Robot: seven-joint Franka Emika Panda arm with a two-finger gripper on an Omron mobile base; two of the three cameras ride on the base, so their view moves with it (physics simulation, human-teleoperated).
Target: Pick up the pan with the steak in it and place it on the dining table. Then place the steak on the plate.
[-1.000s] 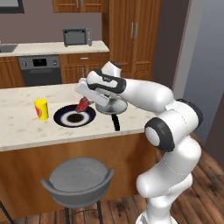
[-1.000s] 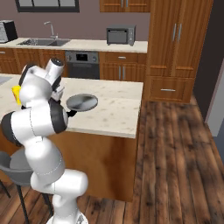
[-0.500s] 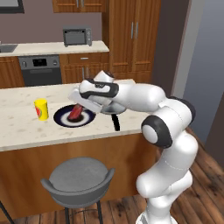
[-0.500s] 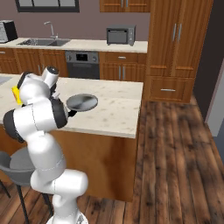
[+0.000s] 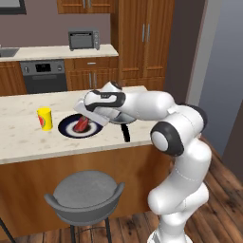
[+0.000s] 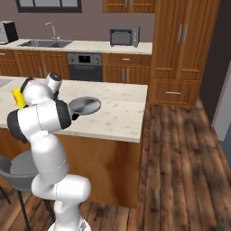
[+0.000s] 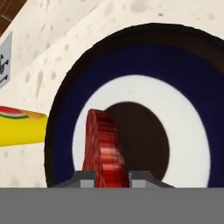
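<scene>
A beige speckled counter on a brown wooden base fills the foreground, with a grey stool at its near side and wooden cabinets, an oven and a microwave along the far wall. On the counter lies the plate, a yellow can just left of it. The end effector hangs low over the plate's centre, closed narrowly on the steak, which stands on edge between its tips above the dark middle. The pan sits on the counter just right of the plate.
</scene>
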